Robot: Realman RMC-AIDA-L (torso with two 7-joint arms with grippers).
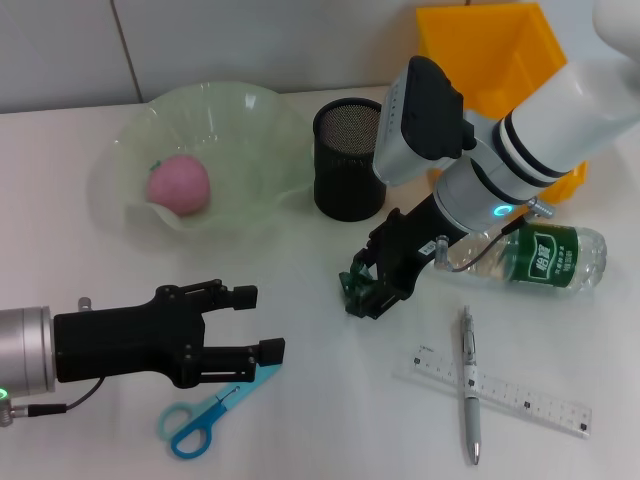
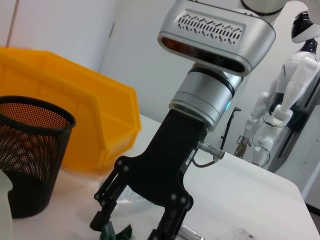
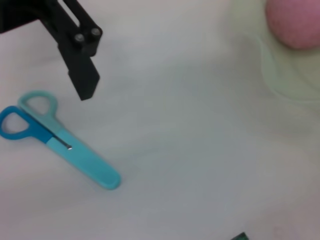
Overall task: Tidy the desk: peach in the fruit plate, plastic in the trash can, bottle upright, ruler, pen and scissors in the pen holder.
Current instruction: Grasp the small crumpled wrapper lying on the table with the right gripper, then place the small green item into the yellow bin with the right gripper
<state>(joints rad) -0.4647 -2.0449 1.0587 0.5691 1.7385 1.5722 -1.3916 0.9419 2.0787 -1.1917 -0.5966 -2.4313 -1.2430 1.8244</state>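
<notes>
A crumpled dark green plastic (image 1: pixel 351 284) lies on the table in front of the black mesh pen holder (image 1: pixel 349 158). My right gripper (image 1: pixel 366 296) is down over it, open, its fingers straddling the plastic (image 2: pixel 118 232). The pink peach (image 1: pixel 180 185) rests in the pale green fruit plate (image 1: pixel 262 120). A bottle (image 1: pixel 545 258) with a green label lies on its side at the right. The pen (image 1: pixel 468 385) lies across the clear ruler (image 1: pixel 520 397) near the front. My left gripper (image 1: pixel 258 323) hovers open and empty just above the blue scissors (image 1: pixel 210 410).
A yellow bin (image 1: pixel 500 55) stands at the back right, behind my right arm. In the left wrist view the pen holder (image 2: pixel 30 150) and the bin (image 2: pixel 75 100) sit to the left of my right gripper (image 2: pixel 131 229). The scissors (image 3: pixel 65 145) show closed in the right wrist view.
</notes>
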